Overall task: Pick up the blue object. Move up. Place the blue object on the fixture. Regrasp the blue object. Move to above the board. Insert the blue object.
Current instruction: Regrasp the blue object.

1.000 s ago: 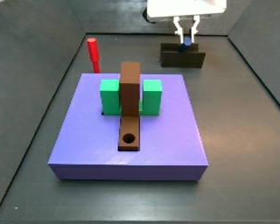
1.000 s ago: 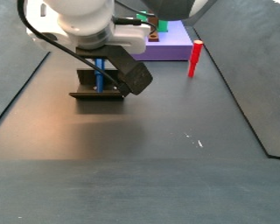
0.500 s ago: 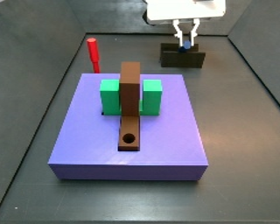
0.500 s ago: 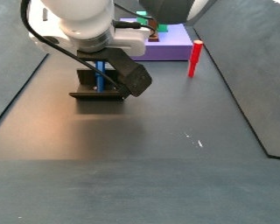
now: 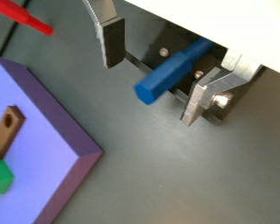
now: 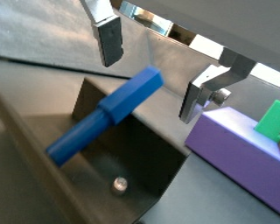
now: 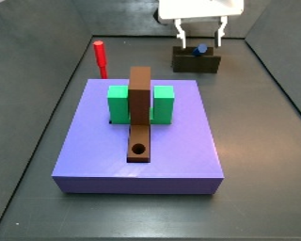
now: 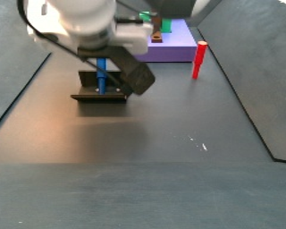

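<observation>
1. Gripper over the fixture, at the far end of the floor beyond the board. Jaws now spread wide; earlier closed on the peg. EARLIER change: release done.
2. Blue object sitting tilted in the fixture's notch, leaning between the fingers. Clear gap on both sides in both wrist views, no pad contact visible.
3. In a side view, blue tip showing just above the fixture top, silver fingers straddling it.
4. Meaning: "place on fixture" looks complete; regrasp is next. Judged need: reposition along the peg, then close again for an insertion-ready hold.
5. Risk: peg rests at an angle, so a regrasp off-axis could carry that tilt to the hole.
6. Board well apart from the fixture, nearer the camera in that side view; brown bar with round hole unoccupied, green blocks flanking it.
7. Red peg upright beside the board's far corner, clear of the gripper.
</observation>
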